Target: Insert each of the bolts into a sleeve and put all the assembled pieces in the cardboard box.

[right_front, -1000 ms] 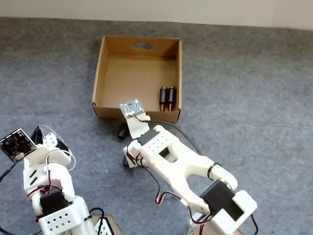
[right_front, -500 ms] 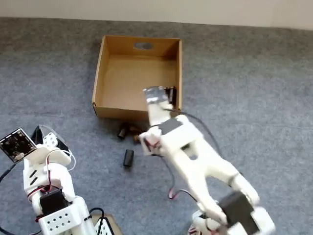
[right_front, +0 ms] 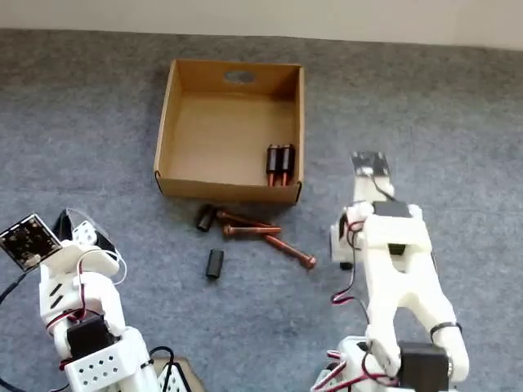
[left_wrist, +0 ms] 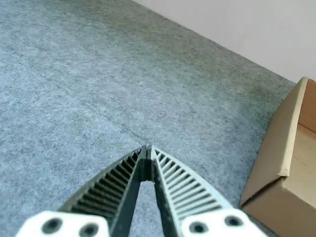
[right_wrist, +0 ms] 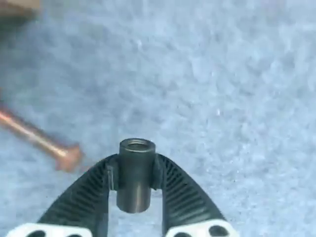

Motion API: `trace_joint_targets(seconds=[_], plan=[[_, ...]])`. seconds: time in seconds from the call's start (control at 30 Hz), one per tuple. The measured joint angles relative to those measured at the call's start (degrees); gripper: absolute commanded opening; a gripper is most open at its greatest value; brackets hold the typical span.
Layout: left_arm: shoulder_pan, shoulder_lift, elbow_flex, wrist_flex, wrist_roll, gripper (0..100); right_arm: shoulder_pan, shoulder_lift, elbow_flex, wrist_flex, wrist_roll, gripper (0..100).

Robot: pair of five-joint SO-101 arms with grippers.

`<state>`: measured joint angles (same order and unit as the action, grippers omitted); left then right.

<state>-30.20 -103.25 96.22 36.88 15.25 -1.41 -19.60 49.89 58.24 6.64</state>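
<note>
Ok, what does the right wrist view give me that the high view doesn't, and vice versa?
Right wrist view: the right gripper clamps a black sleeve, its open bore visible. High view: the cardboard box holding two assembled pieces, plus two loose sleeves on the carpet. Both: the carpet and, likely, the same copper bolt.

1. Grey carpet spreads beneath me across nearly the whole frame, from the bottom edge almost to the top.
2. A pale wall runs as a narrow strip along the top edge.
3. A tan board shows its corner at the bottom edge, left of centre.
</note>
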Motion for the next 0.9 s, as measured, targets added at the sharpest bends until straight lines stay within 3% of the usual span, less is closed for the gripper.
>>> trace_joint_targets(seconds=[0.13, 0.3, 0.9], plan=[[0.00, 0.00, 0.00, 0.00, 0.09, 4, 1.14, 2.11, 2.90, -2.99, 3.34, 2.6], [0.00, 0.00, 0.00, 0.00, 0.09, 4, 0.97, 2.20, 2.99, -0.53, 7.21, 16.2], [0.00, 0.00, 0.00, 0.00, -2.46, 4, -0.97, 2.73, 3.25, 0.35, 15.74, 16.3]])
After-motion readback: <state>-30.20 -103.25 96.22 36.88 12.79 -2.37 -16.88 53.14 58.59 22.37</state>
